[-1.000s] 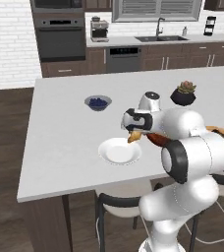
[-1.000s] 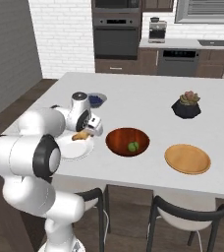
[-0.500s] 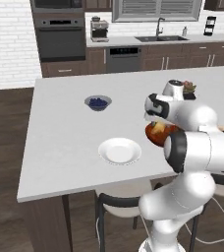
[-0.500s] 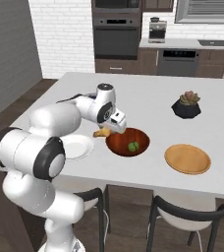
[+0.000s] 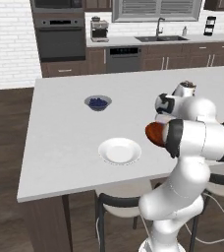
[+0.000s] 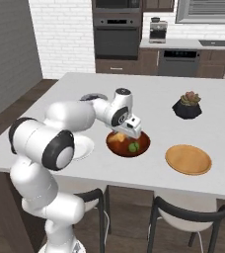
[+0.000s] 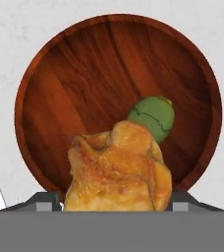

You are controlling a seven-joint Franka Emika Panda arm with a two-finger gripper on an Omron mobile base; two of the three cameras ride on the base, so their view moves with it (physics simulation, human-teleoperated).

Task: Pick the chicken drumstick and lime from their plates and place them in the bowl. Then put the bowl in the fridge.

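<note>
My gripper [image 6: 121, 135] hangs just over the reddish-brown wooden bowl [image 6: 145, 143], shut on the golden chicken drumstick [image 6: 116, 140]. In the hand view the drumstick [image 7: 116, 170] sits between the two finger tips of the gripper [image 7: 115, 199], above the near side of the bowl [image 7: 109, 59]. The dark green lime [image 7: 153, 115] lies inside the bowl, just beyond the drumstick; it is also the lime [image 6: 133, 147] in the right base view. The white plate [image 5: 119, 150] and the tan wooden plate [image 6: 188, 159] both carry nothing. The fridge is out of view.
A small grey bowl of blueberries [image 5: 98, 102] stands farther back on the island counter. A black succulent pot [image 6: 187, 105] sits behind the wooden plate. Stools stand under the counter's near edge, and ovens and cabinets line the back wall.
The arm has swung from above the white plate over to the wooden bowl, carrying the drumstick with it. The lime has stayed in the bowl.
</note>
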